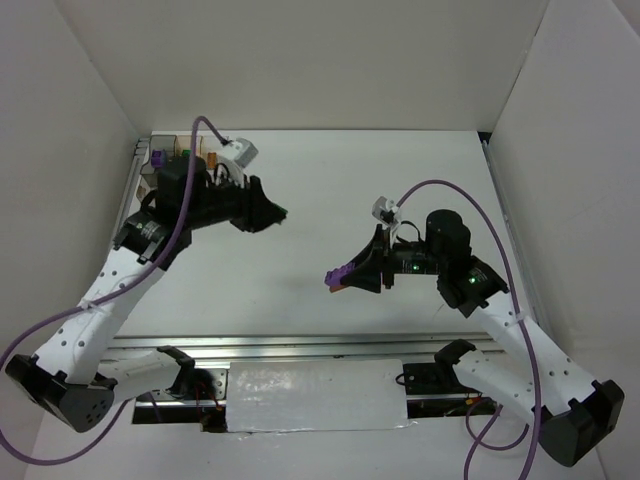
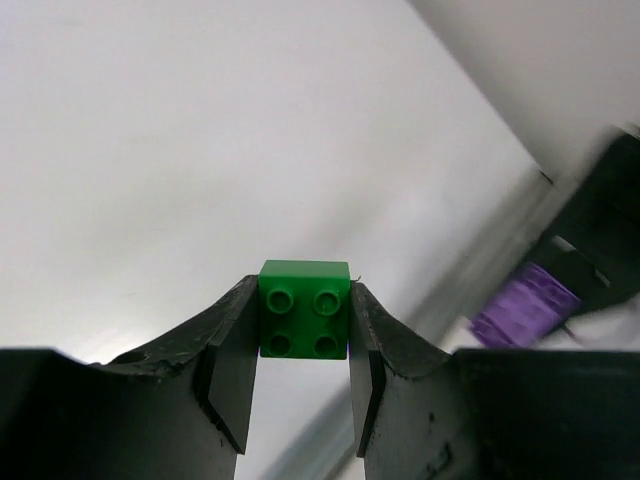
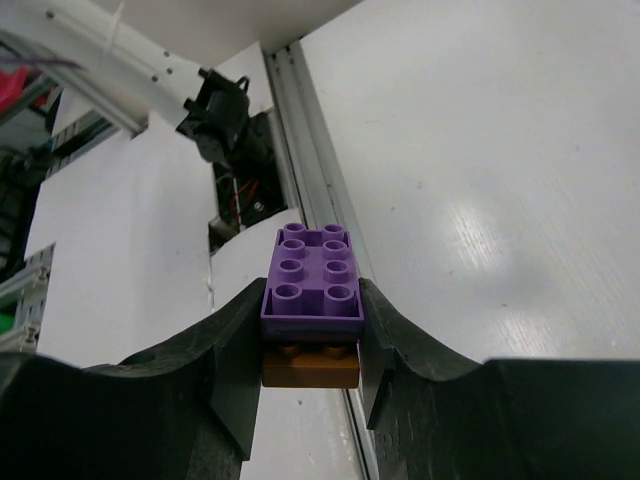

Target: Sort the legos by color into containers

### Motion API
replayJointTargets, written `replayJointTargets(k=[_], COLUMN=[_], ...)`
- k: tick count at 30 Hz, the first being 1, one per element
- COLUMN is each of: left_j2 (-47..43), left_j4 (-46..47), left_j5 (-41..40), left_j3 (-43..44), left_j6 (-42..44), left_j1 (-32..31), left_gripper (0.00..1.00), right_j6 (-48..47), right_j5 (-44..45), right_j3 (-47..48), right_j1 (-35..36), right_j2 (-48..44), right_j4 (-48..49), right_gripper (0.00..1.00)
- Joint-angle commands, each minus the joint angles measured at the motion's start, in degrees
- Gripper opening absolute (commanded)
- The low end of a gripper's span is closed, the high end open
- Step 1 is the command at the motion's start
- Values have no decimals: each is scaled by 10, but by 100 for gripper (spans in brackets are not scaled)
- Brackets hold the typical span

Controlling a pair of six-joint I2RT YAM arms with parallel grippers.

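Note:
My left gripper (image 2: 303, 315) is shut on a small green lego (image 2: 304, 309) and holds it in the air; in the top view the gripper (image 1: 280, 216) is at the left, near the clear organizer tray (image 1: 170, 148) in the far left corner. A purple lego (image 1: 157, 158) and orange ones (image 1: 210, 159) lie in the tray's cells. My right gripper (image 3: 312, 335) is shut on a purple lego (image 3: 311, 281) stacked on a brown lego (image 3: 311, 366). In the top view it (image 1: 337, 280) holds them above the table's middle.
White walls enclose the table on three sides. A metal rail (image 1: 300, 345) and a white taped panel (image 1: 315, 395) run along the near edge between the arm bases. Purple cables loop from both arms.

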Motion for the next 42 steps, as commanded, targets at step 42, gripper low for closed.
replayJointTargets(k=[42], left_j2=[652], left_j4=[391], left_j5=[-168], left_j3=[292], left_j6=[221], left_j1=[384], left_gripper=[7], right_j6=[138], right_j5=[97], right_j3=[-75], right_j1=[3], right_j2=[7], right_j4=[126], right_gripper=[0])
